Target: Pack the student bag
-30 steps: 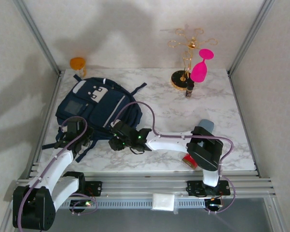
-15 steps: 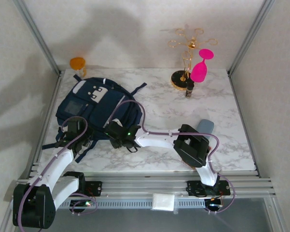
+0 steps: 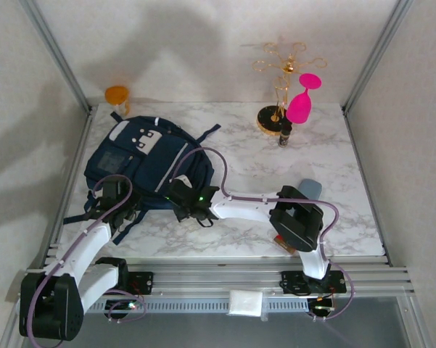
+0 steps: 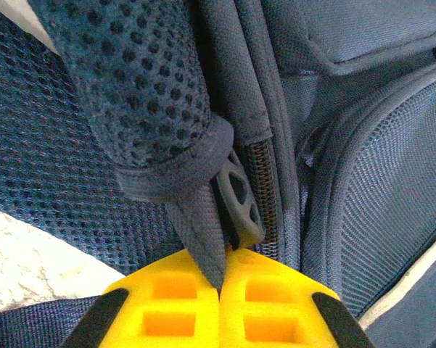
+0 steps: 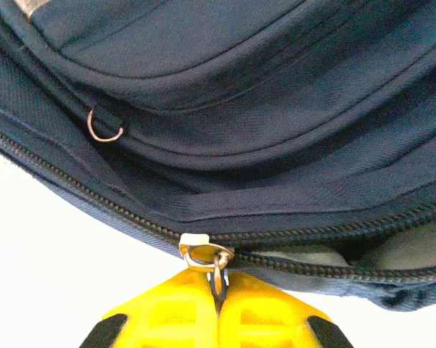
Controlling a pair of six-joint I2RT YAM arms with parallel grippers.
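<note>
The student bag (image 3: 149,156) lies flat at the table's left, navy with white patches. My left gripper (image 3: 118,201) sits at the bag's near left edge. In the left wrist view this gripper (image 4: 223,254) is shut on a dark woven strap (image 4: 199,228), beside a round plastic buckle (image 4: 239,196) and a zipper line. My right gripper (image 3: 178,197) is at the bag's near right edge. In the right wrist view that gripper (image 5: 218,286) is shut on the metal zipper pull (image 5: 218,274), just below the slider (image 5: 203,250). To the right of the slider the zipper gapes, showing pale lining.
A gold wire stand (image 3: 278,76) with a pink glass (image 3: 302,101) and a small dark bottle (image 3: 284,135) stand at the back right. An orange cup (image 3: 117,95) sits behind the bag. A grey-blue object (image 3: 309,188) and a red item (image 3: 284,243) lie by the right arm's elbow.
My right gripper has closed on the zipper pull at the bag's edge, and the right arm's elbow shifted slightly. The left gripper has stayed shut on the strap.
</note>
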